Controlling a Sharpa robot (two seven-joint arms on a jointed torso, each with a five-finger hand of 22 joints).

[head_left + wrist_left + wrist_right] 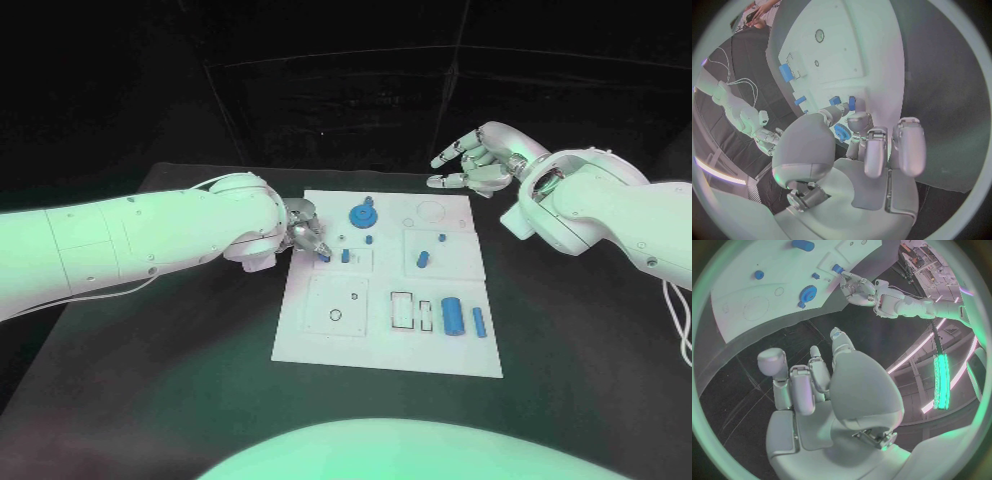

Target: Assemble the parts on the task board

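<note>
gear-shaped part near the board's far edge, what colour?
Blue. The gear-shaped part stands on the white task board; clearest in the head view.

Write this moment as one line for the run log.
left hand: fingers on small blue part at task board left edge | right hand: empty, raised behind board | stage: assembly unfinished

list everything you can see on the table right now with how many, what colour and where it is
Task board: one, white, middle of the table.
Round gear-like part: one, blue, far side of the board.
Large cylinder: one, blue, near right of the board, lying beside a thinner blue piece.
Small parts: several, blue, scattered across the board's middle.
Table: one, black, under the board.
Left hand: one, silver, at the board's left edge, fingertips on a small blue part; whether it grips it is unclear.
Right hand: one, silver, above the table beyond the board's far right corner, fingers apart, holding nothing.
</note>
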